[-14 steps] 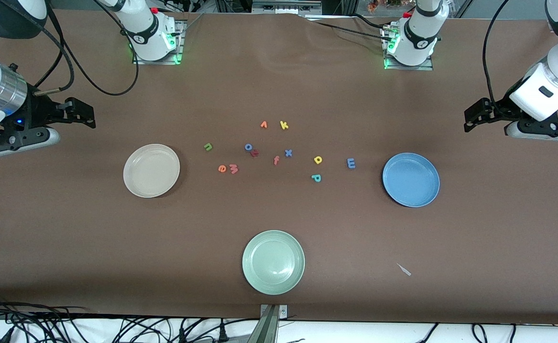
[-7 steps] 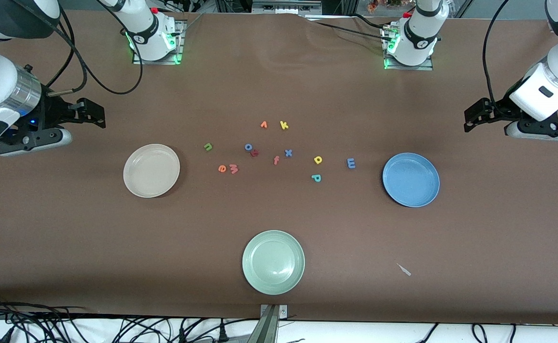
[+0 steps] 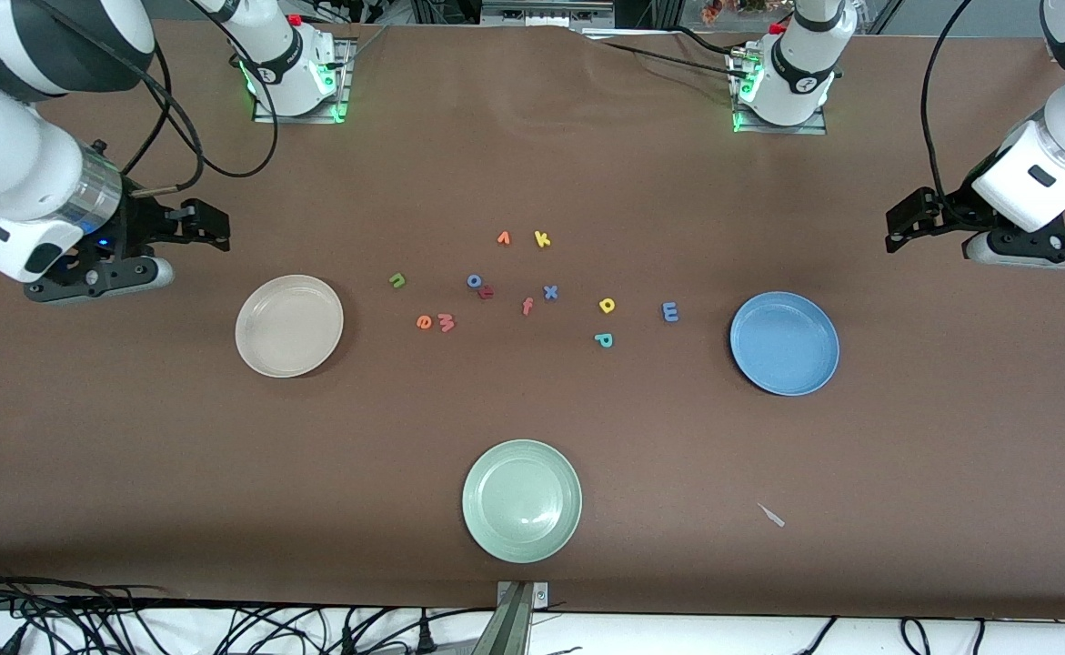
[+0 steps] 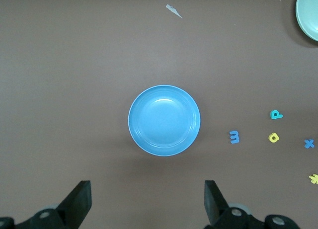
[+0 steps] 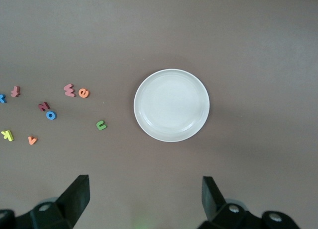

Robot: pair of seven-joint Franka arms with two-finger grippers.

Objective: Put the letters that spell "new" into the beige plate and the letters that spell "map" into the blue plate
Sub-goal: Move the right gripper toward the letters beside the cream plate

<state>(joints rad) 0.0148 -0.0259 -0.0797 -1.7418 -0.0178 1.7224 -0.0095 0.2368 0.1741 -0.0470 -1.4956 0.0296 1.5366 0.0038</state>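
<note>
The beige plate (image 3: 289,326) (image 5: 171,105) lies toward the right arm's end of the table and the blue plate (image 3: 784,343) (image 4: 164,120) toward the left arm's end. Between them lie the green n (image 3: 396,280) (image 5: 101,125), orange e (image 3: 424,321) (image 5: 84,93) and pinkish w (image 3: 446,321) (image 5: 69,90). Closer to the blue plate are the blue m (image 3: 670,312) (image 4: 234,136), yellow a (image 3: 607,306) (image 4: 274,137) and teal p (image 3: 603,339) (image 4: 276,114). My right gripper (image 3: 209,226) (image 5: 144,196) hovers open beside the beige plate. My left gripper (image 3: 900,226) (image 4: 146,201) waits open beside the blue plate.
A pale green plate (image 3: 521,500) sits nearest the front camera. Other letters lie among the task letters: blue o (image 3: 474,280), a dark red letter (image 3: 487,292), orange f (image 3: 527,306), blue x (image 3: 550,292), orange v (image 3: 503,238), yellow k (image 3: 542,239). A paper scrap (image 3: 771,515) lies near the front edge.
The right arm has swung in from the table's end toward the beige plate, still open. The left arm and all letters have stayed put.
</note>
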